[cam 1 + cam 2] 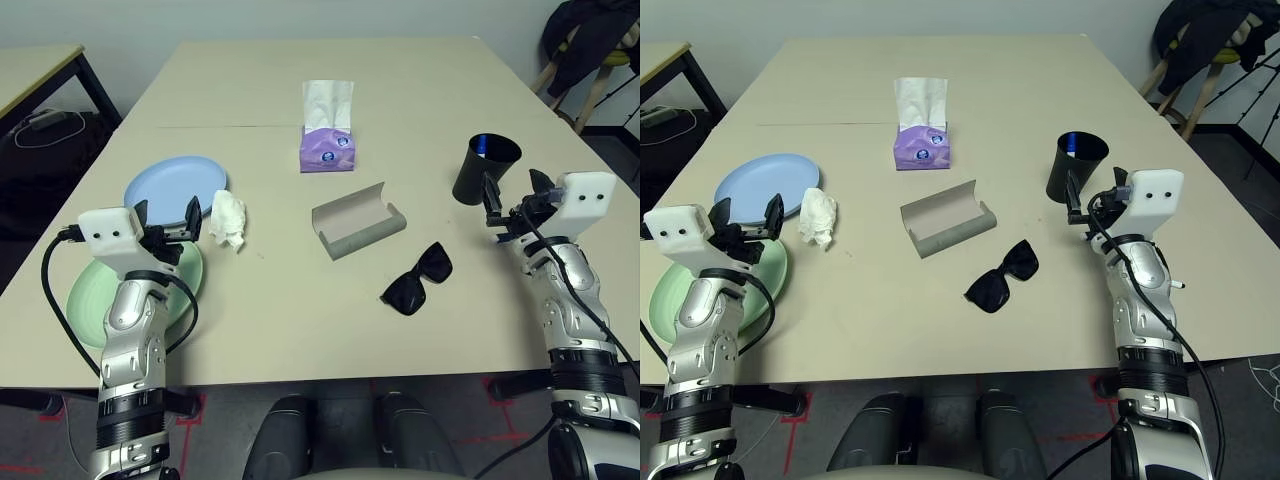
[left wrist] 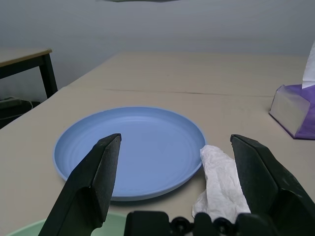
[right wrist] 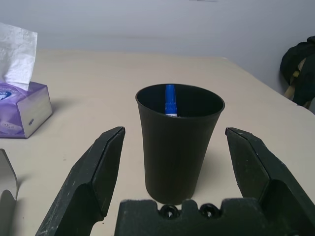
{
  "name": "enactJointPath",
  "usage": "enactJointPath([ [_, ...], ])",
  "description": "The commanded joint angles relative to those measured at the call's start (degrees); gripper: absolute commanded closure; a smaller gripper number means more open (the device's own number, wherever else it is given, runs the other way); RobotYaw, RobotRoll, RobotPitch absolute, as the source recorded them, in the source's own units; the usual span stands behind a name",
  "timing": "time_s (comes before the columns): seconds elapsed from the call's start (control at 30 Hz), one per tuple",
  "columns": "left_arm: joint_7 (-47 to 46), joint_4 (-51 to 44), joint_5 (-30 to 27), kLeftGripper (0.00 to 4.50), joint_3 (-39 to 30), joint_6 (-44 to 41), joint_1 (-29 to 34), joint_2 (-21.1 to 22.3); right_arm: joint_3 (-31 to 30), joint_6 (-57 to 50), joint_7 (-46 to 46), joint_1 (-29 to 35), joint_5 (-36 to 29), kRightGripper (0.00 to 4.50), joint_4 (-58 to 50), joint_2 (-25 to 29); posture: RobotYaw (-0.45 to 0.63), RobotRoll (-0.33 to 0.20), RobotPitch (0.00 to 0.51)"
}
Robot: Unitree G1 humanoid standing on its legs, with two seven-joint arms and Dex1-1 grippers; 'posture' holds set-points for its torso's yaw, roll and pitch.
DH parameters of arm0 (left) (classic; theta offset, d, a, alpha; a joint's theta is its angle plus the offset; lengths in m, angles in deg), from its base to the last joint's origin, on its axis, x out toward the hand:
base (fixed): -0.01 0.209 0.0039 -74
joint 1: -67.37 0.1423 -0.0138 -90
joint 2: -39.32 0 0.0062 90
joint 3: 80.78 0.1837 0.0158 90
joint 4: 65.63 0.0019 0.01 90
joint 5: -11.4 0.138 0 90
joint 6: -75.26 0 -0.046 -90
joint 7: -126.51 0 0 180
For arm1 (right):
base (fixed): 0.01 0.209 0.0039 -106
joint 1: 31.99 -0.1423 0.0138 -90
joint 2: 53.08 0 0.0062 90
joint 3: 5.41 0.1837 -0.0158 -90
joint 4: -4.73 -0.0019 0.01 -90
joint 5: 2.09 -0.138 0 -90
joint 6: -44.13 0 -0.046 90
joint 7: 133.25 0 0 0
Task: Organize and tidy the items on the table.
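Soft, even light falls from overhead across the beige surface (image 1: 300, 310), with no glare. Shadows are faint and short, pooling under the black cup (image 3: 179, 142) and blue plate (image 2: 133, 150). The wrist views stay sharp, slightly dimmer.

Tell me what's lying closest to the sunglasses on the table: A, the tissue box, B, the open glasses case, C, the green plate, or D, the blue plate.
B: the open grey glasses case lies just beside the sunglasses, and everything else is farther off.
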Motion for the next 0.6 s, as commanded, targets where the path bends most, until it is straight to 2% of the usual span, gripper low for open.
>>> enactJointPath([
  [0.03, 0.4, 0.3, 0.2, 0.0, 0.7, -0.4, -0.6, 0.1, 0.8, -0.6, -0.9, 1.8, -0.4, 0.03, -0.8, -0.5, 0.06, 0.0, 0.101],
  [0.6, 2.9, 3.0, -0.5, 0.0, 0.2, -0.6, -2.6, 1.5, 0.7, 0.2, -0.6, 1.2, -0.3, 0.03, 0.7, -0.2, 0.05, 0.0, 0.096],
])
